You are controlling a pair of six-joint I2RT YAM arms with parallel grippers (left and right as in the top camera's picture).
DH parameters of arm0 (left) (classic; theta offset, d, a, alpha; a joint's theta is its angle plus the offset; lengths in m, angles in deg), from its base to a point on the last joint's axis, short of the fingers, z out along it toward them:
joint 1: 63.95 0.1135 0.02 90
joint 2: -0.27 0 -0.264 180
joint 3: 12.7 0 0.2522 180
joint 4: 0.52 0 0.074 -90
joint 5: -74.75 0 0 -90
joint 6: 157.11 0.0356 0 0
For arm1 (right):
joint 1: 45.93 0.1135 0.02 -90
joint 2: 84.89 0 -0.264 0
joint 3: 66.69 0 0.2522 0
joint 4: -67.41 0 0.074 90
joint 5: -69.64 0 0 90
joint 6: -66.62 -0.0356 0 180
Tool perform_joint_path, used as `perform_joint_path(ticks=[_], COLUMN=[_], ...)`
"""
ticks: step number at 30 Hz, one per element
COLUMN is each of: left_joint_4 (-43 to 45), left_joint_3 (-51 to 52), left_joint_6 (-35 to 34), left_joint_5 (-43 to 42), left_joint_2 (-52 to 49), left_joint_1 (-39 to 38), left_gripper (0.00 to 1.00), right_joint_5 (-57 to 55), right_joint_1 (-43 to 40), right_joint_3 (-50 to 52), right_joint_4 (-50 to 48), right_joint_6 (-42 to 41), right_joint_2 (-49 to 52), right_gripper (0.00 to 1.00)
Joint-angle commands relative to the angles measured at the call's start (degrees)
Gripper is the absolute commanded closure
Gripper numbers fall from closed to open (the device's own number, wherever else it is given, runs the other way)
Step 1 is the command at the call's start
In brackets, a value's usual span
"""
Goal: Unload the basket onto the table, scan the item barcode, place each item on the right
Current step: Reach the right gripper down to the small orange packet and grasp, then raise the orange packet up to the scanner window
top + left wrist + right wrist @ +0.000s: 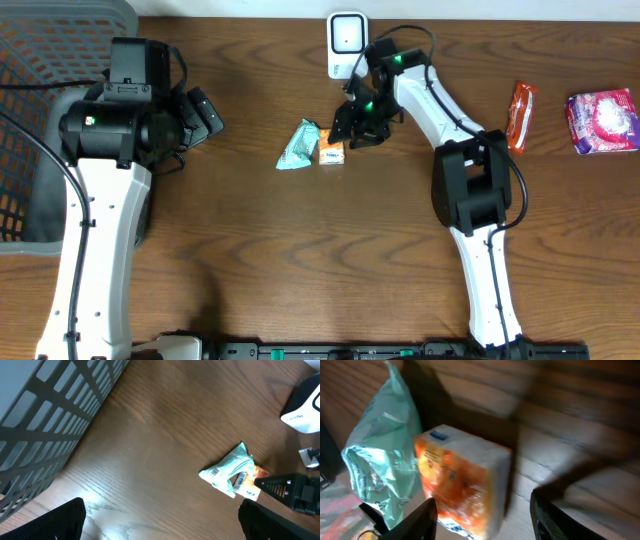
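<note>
- The right gripper (345, 132) is lowered over the small orange-and-white plastic-wrapped packet (331, 153). Its jaws stand apart, one finger on each side of the packet. The wrist view shows a gap at one finger, so nothing is grasped yet.
- Judgement: the straddling stance suits a pick-up. The item must be lifted before its code can be turned toward the reader.
- The orange-and-white packet, taken to be the task's item, lies on the brown wooden tabletop (300, 250). It touches or lies just beside the crumpled teal foil packet (298, 146), below and near the white upright barcode scanner (346, 42).
- The scanner stands at the far edge, facing the work area. Judgement: this keeps the carry from packet to reader short.
- The left gripper (205, 113) hangs released, jaws wide, holding nothing. It sits near the grey plastic lattice basket (40, 40), well apart from the packets. Judgement: it is parked clear of the right arm's reach.
- A barcode shows on the teal packet in the left wrist view. None can be made out on the orange-and-white packet.
- Count: four packets in all. Two are at centre. The other two, a red-orange narrow wrapper (521, 115) and a pink-purple pouch (601, 120), lie at the right. There are also one scanner, one basket and two arms.
</note>
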Motion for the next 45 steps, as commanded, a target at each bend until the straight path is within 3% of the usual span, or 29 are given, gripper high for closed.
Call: perform_joint_path(ticks=[1,4,6,8,14,21,28,37,45], left_joint_4=[-0.17,-0.17,-0.17,-0.17,-0.17,-0.17,-0.17,-0.17,-0.17], left_joint_3=[-0.24,-0.24,-0.24,-0.24,-0.24,-0.24,-0.24,-0.24,-0.24], left_joint_6=[0.76,0.76,0.76,0.76,0.76,0.76,0.76,0.76,0.76], left_joint_5=[0.48,0.5,0.5,0.48,0.48,0.48,0.48,0.48,0.48], left_joint_2=[0.09,0.09,0.09,0.09,0.09,0.09,0.09,0.09,0.09], left_joint_1=[0.09,0.09,0.09,0.09,0.09,0.09,0.09,0.09,0.09], left_gripper=[0.02,0.02,0.02,0.02,0.02,0.02,0.02,0.02,0.02], right_joint_5=[1.22,0.35,0.15,-1.55,-0.46,19.52,28.44,43.01,44.41], right_joint_1=[1.55,2.49,3.1,3.06,-0.87,-7.15,-11.45,-13.75,-13.79], right_joint_3=[0.07,0.09,0.09,0.09,-0.17,-0.17,-0.17,-0.17,-0.17], right_joint_4=[-0.63,-1.03,-0.7,0.2,7.5,19.3,26.4,20.65,16.74], right_joint_6=[0.39,0.35,0.37,0.15,1.29,24.72,39.23,42.4,42.38], right_joint_2=[1.51,2.56,3.37,3.34,1.07,-0.48,-0.48,-0.48,-0.48], right_gripper=[0.42,0.43,0.74,0.99,0.99,0.99,0.99,0.99,0.99])
